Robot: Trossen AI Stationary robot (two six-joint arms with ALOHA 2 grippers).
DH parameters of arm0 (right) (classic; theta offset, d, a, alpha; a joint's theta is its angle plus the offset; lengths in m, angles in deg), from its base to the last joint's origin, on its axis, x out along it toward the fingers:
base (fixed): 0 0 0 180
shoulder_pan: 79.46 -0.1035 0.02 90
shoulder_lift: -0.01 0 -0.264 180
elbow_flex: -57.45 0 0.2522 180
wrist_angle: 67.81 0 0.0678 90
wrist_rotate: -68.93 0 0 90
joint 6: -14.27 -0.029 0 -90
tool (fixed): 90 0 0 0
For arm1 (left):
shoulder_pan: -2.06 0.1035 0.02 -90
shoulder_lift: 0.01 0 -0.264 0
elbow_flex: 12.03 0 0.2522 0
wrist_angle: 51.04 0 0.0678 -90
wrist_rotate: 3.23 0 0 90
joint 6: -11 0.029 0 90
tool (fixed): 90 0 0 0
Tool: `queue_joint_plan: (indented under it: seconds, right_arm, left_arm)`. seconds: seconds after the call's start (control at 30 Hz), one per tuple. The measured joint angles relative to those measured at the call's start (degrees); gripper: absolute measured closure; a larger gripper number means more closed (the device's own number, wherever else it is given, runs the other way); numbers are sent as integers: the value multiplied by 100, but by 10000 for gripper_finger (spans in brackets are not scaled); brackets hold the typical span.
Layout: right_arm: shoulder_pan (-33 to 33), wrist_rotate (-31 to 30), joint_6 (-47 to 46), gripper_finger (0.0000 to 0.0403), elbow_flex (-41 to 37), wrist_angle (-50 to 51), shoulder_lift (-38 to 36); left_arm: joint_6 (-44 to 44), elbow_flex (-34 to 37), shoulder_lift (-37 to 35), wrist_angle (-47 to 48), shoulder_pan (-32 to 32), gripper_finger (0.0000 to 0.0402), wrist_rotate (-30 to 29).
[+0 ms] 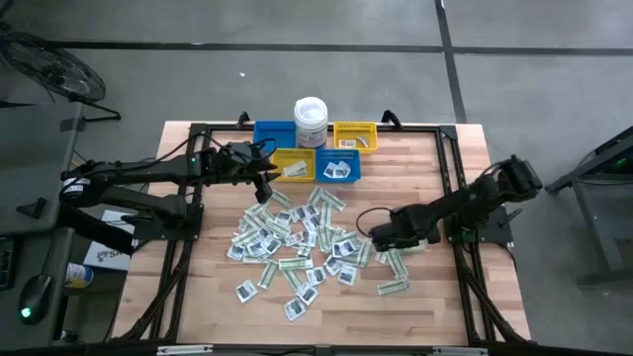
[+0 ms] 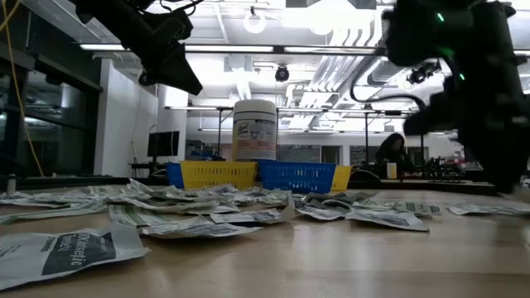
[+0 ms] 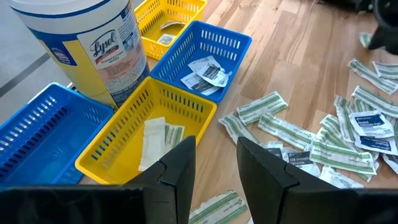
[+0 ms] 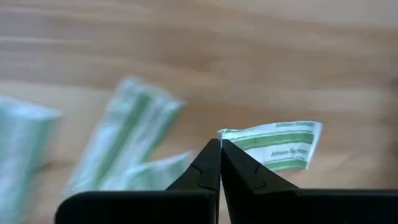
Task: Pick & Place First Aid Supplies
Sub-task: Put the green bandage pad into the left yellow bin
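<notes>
The first aid supplies (image 1: 297, 242) lie scattered flat on the wooden table: white square packets and pale green-and-white strips. My right gripper (image 1: 381, 237) points down at the heap's right edge, shut on one green-and-white strip packet (image 4: 280, 144). My left gripper (image 1: 265, 178) hangs open above the near yellow bin (image 3: 140, 134), with nothing between its fingers (image 3: 180, 168). That bin holds pale strips, and the blue bin (image 3: 208, 53) beside it holds white square packets. My right gripper pinches the strip packet by one end (image 4: 225, 134) between the tips of its two fingers, coming from above and pointing down. The rest of the packet sticks out sideways from the fingertips, lifted clear of the table.
A white lidded tub (image 1: 311, 121) stands at the table's far edge among four small bins: blue (image 1: 274, 133) and yellow (image 1: 356, 135) behind, yellow (image 1: 294, 165) and blue (image 1: 338, 166) in front. More strips (image 1: 394, 285) lie near my right gripper. Bare wood lies along the near edge.
</notes>
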Motion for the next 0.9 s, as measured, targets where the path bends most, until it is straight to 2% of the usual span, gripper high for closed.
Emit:
queue_joint_plan:
  seconds: [0.23,0.33,0.53,0.7,0.9]
  right_arm:
    - [31,-465,5,402,9,142,-768]
    - [29,-933,57,403,9,65,-1112]
    - [31,-2146,828,403,13,-628,-1766]
    - [185,-2691,2208,403,20,-1584,-2112]
    - [578,-2567,4685,403,22,-3512,-2347]
  left_arm:
    - [-15,0,0,-94,-1,285,1]
    - [-20,0,0,-197,-1,285,2]
    - [-144,2,-2,-571,-1,285,272]
    - [-169,2,-2,-997,0,285,715]
    - [-562,2,32,-1900,-1,285,1437]
